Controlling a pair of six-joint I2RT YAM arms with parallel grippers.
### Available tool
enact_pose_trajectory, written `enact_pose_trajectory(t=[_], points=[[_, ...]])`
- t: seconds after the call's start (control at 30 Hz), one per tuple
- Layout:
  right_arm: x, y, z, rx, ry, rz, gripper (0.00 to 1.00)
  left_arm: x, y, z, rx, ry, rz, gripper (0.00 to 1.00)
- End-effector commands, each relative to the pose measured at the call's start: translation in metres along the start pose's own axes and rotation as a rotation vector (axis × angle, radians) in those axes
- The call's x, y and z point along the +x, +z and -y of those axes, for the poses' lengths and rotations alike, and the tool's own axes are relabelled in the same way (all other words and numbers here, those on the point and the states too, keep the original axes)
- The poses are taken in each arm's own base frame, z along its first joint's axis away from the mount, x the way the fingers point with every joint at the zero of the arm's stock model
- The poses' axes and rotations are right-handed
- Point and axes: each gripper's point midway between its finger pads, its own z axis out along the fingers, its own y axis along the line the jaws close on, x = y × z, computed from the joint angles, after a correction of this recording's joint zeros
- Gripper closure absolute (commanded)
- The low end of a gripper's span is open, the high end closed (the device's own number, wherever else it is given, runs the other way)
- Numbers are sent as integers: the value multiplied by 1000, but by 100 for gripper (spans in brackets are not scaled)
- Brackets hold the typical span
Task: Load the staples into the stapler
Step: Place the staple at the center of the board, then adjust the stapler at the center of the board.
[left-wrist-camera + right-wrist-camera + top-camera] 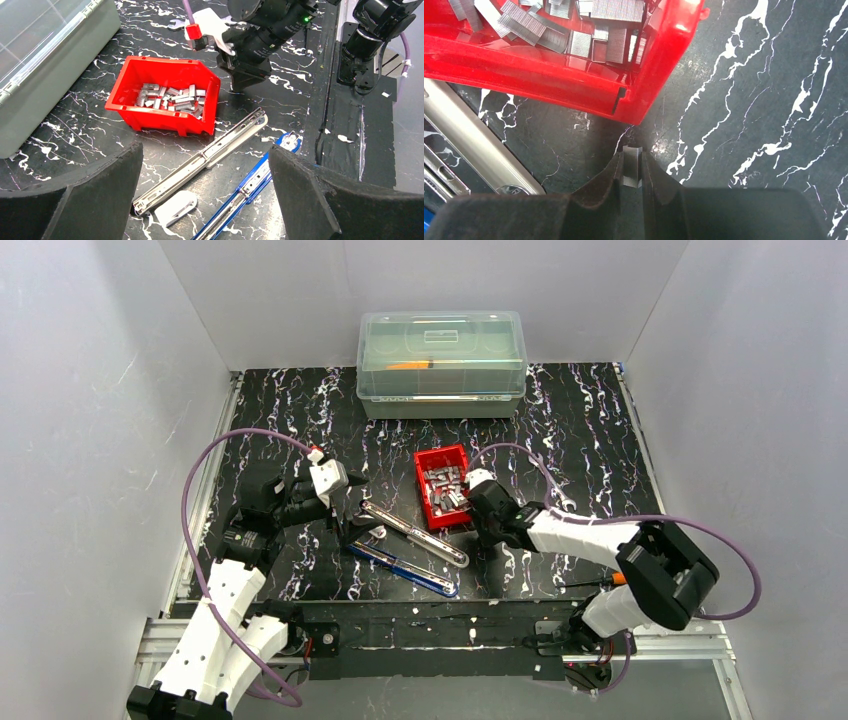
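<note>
**One strip picked, none loaded**

Top view: the stapler (415, 535) lies hinged open on the table (580, 420). The red bin (441, 452) of staples (445, 488) sits just behind it. The left gripper (358, 523) is at its left end, and the right gripper (481, 545) is beside the bin's near corner.

Left wrist: its fingers (95, 195) are spread wide and empty over the stapler, which shows no staples inside.

Right wrist: its fingers (604, 185) are clenched on one strip (632, 167), clear of the bin.

Carrying, seating and closing are likely still to do.
</note>
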Motion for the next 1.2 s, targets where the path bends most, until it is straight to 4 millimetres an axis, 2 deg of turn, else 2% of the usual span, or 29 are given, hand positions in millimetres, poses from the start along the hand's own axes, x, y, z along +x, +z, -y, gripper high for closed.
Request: enact_pose_trajectory(t=[0.0,0.07,0.13,0.17,0.2,0.23,0.4,0.5,0.53,0.6,0.67,0.7,0.8,0.87,0.93,1.1,1.17], points=[[6,6,7,90,43,-61,76,-19,-2,1,13,49,37,5],[11,10,4,91,46,-88,73,-19,-3,1,13,49,37,5],[14,11,2,92,45,-100,65,-19,-3,1,11,47,36,5],[13,10,3,94,49,-97,55,-20,-3,1,12,48,37,5],[12,9,3,97,54,-91,15,-20,-3,1,13,48,37,5],[9,6,4,100,62,-78,3,-20,-3,1,13,48,37,5],[-9,-5,7,116,75,-31,2,-20,-2,1,18,45,39,5],[-28,-15,11,135,87,14,2,-21,-2,2,18,46,42,5],[-37,-19,13,146,94,35,2,-22,-2,1,17,49,44,5],[-71,-37,17,163,139,112,2,-24,-3,1,15,53,46,4],[-103,-58,31,197,287,206,2,-27,-3,-1,8,55,50,4],[-115,-67,37,175,352,235,2,-29,-3,-1,8,57,52,4],[-133,-81,30,-38,426,316,2,-35,-4,-2,1,78,60,4],[-133,-89,27,-90,424,367,2,-41,-6,-5,-15,84,60,3],[-124,-90,26,-99,383,340,2,-44,-7,-8,-36,52,48,2],[-71,-65,32,10,318,17,2,-38,-7,-17,-80,-65,-17,2],[-56,-56,29,14,311,-41,2,-31,-6,-21,-102,-110,-38,2]])
